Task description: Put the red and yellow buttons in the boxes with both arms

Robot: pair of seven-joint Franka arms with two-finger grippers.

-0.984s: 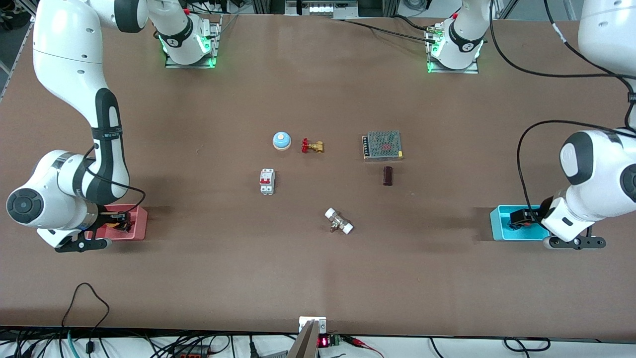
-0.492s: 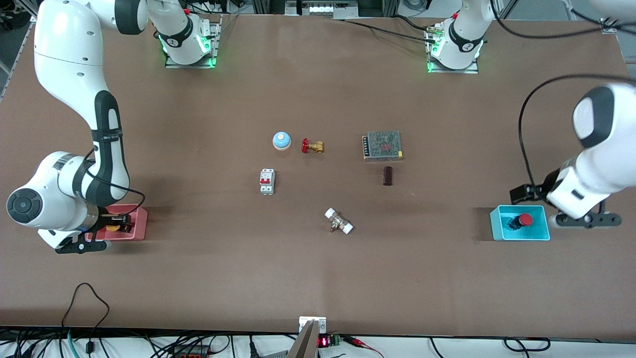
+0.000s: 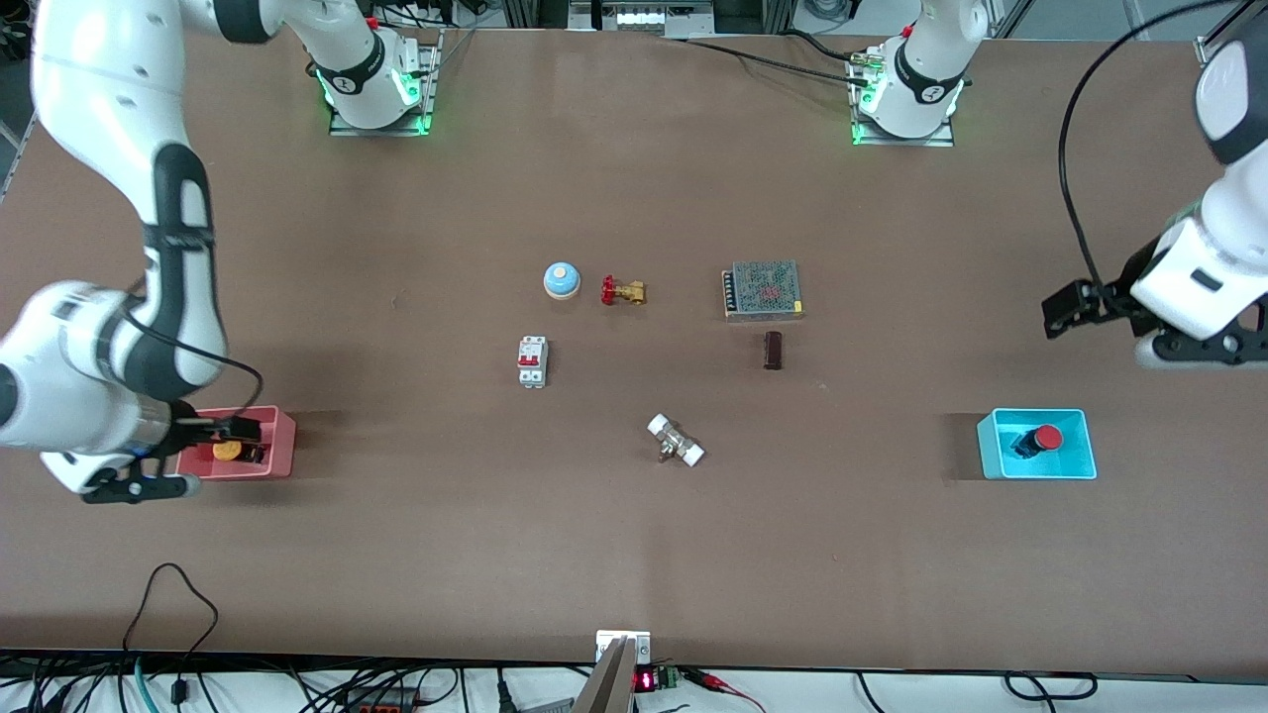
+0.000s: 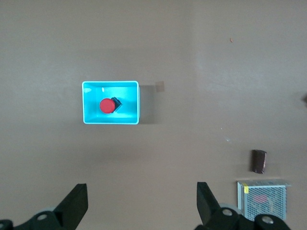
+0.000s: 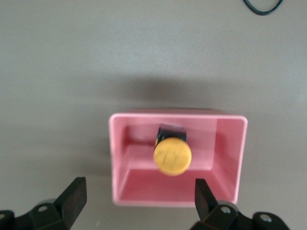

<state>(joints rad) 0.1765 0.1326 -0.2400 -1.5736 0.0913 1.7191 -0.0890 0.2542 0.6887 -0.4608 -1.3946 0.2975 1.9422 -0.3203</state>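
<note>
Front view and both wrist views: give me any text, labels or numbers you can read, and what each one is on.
Nothing can be read.
Red display at the table edge nearest the camera: lit digits, too small to read.
Metal power supply: yellow sticker and red label, both blurred.
Circuit breaker: markings too small.
Yellow button in the pink box: faint cap pattern, no text.
Red button in the cyan box: blank.
</note>
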